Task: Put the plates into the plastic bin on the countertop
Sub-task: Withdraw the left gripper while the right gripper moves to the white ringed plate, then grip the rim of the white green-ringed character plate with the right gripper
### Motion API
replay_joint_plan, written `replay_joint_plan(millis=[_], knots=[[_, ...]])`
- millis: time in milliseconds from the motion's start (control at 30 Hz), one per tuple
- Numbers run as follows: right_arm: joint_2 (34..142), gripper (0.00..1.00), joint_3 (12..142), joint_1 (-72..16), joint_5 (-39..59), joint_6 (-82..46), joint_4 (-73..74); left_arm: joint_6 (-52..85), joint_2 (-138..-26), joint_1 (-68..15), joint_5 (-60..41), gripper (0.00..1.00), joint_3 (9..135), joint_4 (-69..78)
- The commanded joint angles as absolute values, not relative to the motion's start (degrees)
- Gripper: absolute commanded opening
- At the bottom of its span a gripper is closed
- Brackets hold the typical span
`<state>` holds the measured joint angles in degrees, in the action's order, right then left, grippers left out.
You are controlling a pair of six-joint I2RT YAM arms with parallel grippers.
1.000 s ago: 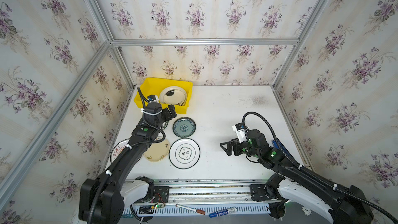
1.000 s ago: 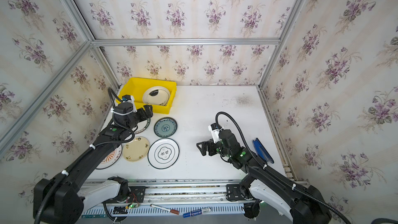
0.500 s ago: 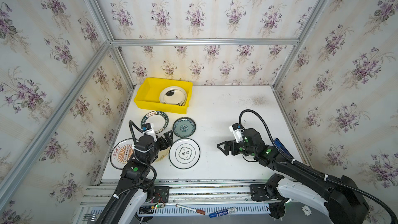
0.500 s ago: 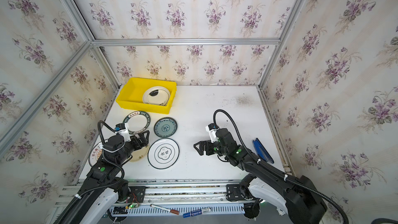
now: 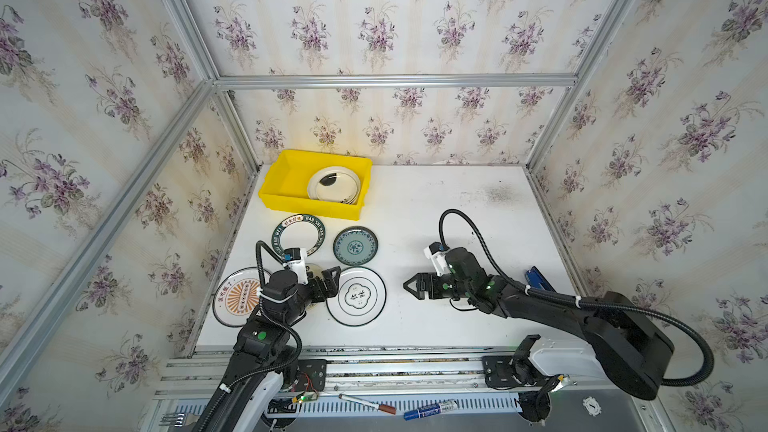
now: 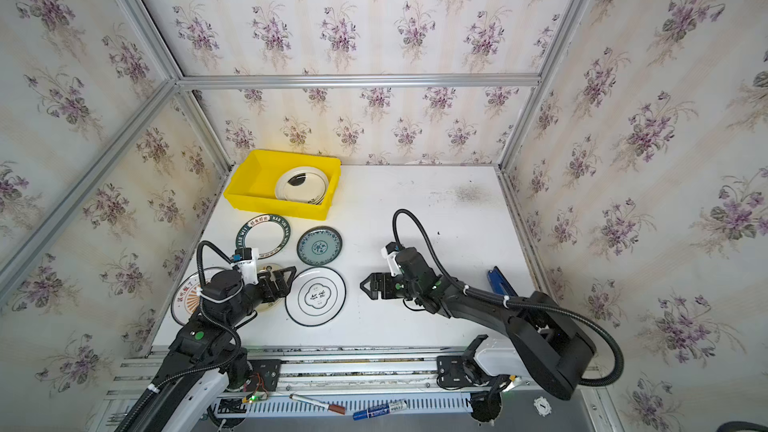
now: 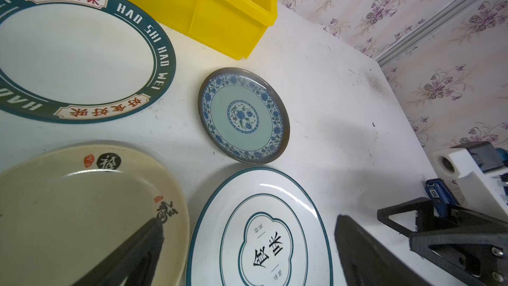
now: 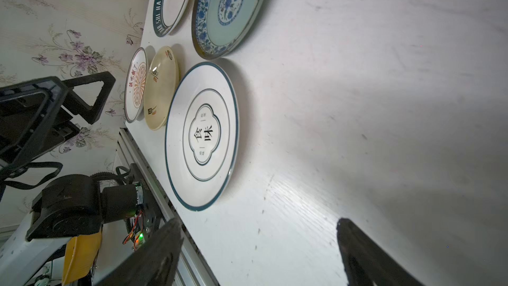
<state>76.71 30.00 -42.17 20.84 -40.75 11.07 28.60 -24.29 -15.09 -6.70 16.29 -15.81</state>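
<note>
The yellow plastic bin (image 5: 307, 206) stands at the countertop's (image 5: 457, 222) back left with a white plate (image 5: 333, 186) in its right half. In front of it lie a green-rimmed lettered plate (image 5: 298, 234), a teal patterned plate (image 5: 355, 246), a thin-rimmed white plate (image 5: 356, 296) and an orange sunburst plate (image 5: 235, 297). A cream plate (image 7: 82, 210) is mostly hidden under my left arm in both top views. My left gripper (image 5: 332, 282) is open at the white plate's left edge. My right gripper (image 5: 411, 288) is open and empty, just right of that plate.
A blue object (image 5: 539, 279) lies at the countertop's right edge. Two markers (image 5: 430, 410) rest on the front rail below the table. Wallpapered walls with aluminium rails close in the left, back and right sides.
My left arm has drawn back from the bin to the front plates, still open. My right gripper has slid a little left toward the white plate, its jaws slightly narrower.
</note>
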Motion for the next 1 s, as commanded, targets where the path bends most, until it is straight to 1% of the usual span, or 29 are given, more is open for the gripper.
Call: replay_joint_plan(millis=[0,100,200,300,700,867,967], knots=[[81.1,0.84,33.2,-42.7,22.5,-43.0,17.0,29.0,-24.9,-15.1,-9.3,1.0,16.0,-12.6],[85.5,0.75,33.9,-42.9,23.6,-44.9,22.5,30.1,-26.4,-15.1,-10.1,1.0,16.1,-11.3],[88.7,0.74,34.3,-43.1,23.6,-46.2,25.7,31.0,-27.0,-15.1,-10.2,1.0,15.7,-10.4],[90.5,0.71,34.3,-43.5,24.3,-47.6,28.8,31.0,-26.9,-15.1,-10.3,1.0,15.1,-10.0],[98.3,0.52,35.4,-46.1,25.4,-50.9,37.2,32.7,-26.7,-15.1,-11.2,1.0,14.1,-9.4],[100.0,0.5,35.2,-46.1,25.2,-51.1,38.8,32.8,-27.0,-15.1,-11.2,1.0,14.1,-9.4],[100.4,0.44,35.3,-46.2,25.0,-50.8,38.7,33.0,-27.1,-15.1,-11.1,1.0,13.9,-9.4]])
